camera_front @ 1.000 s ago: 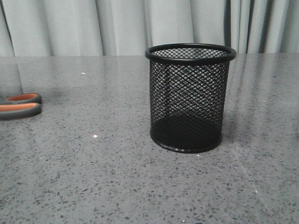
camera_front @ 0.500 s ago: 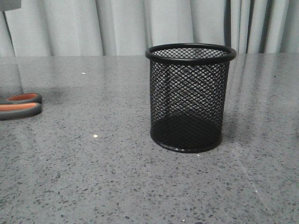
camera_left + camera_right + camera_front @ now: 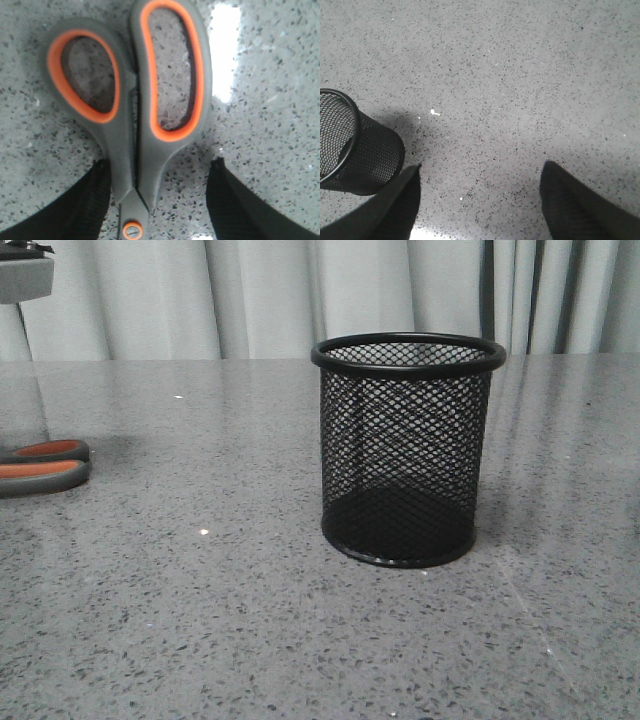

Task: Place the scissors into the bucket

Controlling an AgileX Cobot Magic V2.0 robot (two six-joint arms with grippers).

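The scissors [image 3: 145, 125] lie flat on the grey speckled table, with dark grey handles lined in orange and an orange pivot screw. Only their handles [image 3: 40, 468] show at the front view's left edge. My left gripper [image 3: 159, 172] is open just above them, one finger on each side of the handle neck. The black wire-mesh bucket [image 3: 405, 445] stands upright at the table's middle and is empty. It also shows in the right wrist view [image 3: 355, 147]. My right gripper [image 3: 480, 172] is open and empty above bare table beside the bucket.
A grey part of my left arm [image 3: 25, 275] shows at the front view's top left corner. Pale curtains [image 3: 270, 295] hang behind the table's far edge. Speckled grey table [image 3: 200, 620] lies between scissors and bucket.
The grey part of my left arm has come down into the front view's top left corner. The scissors and the bucket have not moved.
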